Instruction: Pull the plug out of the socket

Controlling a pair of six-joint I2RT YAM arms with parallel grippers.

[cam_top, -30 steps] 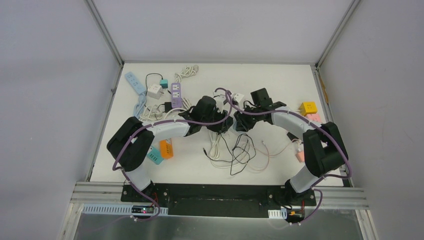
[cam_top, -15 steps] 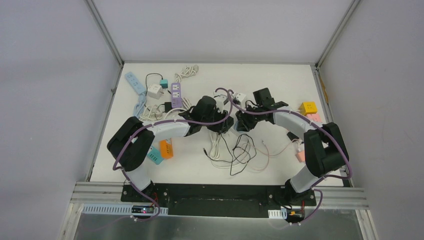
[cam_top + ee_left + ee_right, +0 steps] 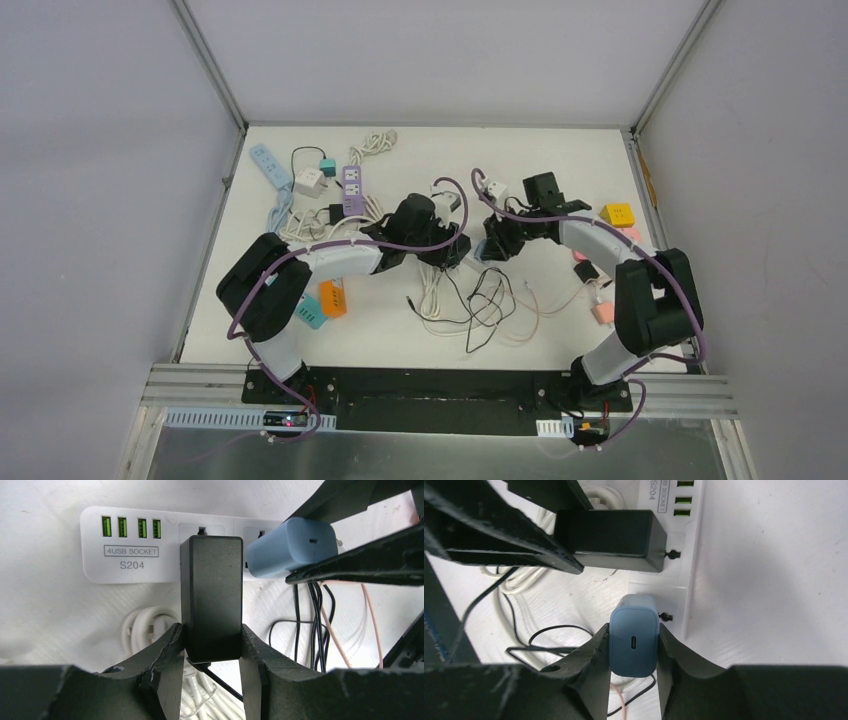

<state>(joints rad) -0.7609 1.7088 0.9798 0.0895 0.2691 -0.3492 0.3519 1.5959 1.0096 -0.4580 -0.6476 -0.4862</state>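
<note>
Now, from above, your right gripper [image 3: 497, 238] has moved slightly rightward, still beside the left gripper [image 3: 447, 247]. At the left wrist, the fingers clamp the black rectangular adapter [image 3: 211, 597] seated in the white plastic power strip [image 3: 131, 555]. At the right wrist, the fingers pinch the light-blue rounded plug [image 3: 634, 642], angled at its outlet and likely coming free, though its prongs are hidden.

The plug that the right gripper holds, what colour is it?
The plug is light blue, clearest in the right wrist view.

White power strip [image 3: 125, 555] reads "4USB SOCKET" boxed; "S204" beneath it.
</note>
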